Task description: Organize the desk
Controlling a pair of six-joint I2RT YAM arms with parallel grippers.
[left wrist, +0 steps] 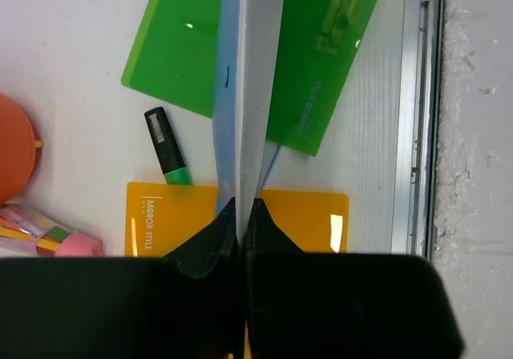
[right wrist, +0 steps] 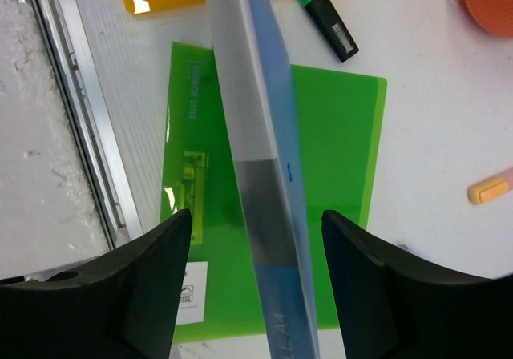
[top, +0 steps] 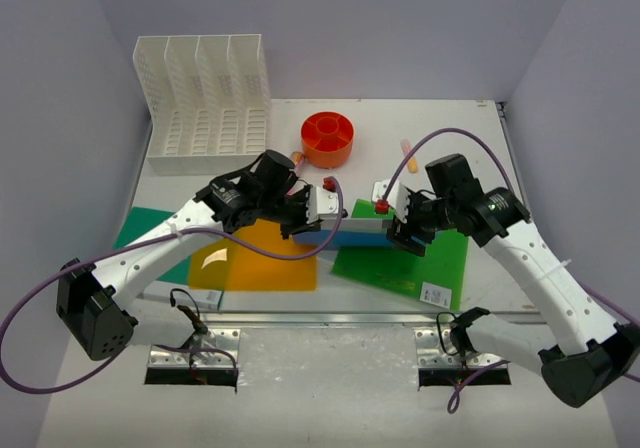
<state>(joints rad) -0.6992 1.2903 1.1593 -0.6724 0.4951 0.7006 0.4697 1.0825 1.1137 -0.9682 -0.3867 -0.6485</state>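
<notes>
A thin blue and grey A4 folder (top: 352,234) hangs on edge above the white desk (top: 480,148), between the two arms. My left gripper (top: 318,211) is shut on one end of it; in the left wrist view the fingers (left wrist: 244,203) pinch the folder's edge (left wrist: 252,70). My right gripper (top: 398,223) stands open at the other end. In the right wrist view the folder (right wrist: 256,135) passes between the spread fingers (right wrist: 256,213) without touching either one.
A green folder (top: 405,258) and an orange folder (top: 255,258) lie flat under the held one, another green one (top: 145,230) at left. A white file rack (top: 205,93) stands back left, an orange round holder (top: 328,138) mid-back. A highlighter (left wrist: 167,147) and pink pen (top: 407,148) lie loose.
</notes>
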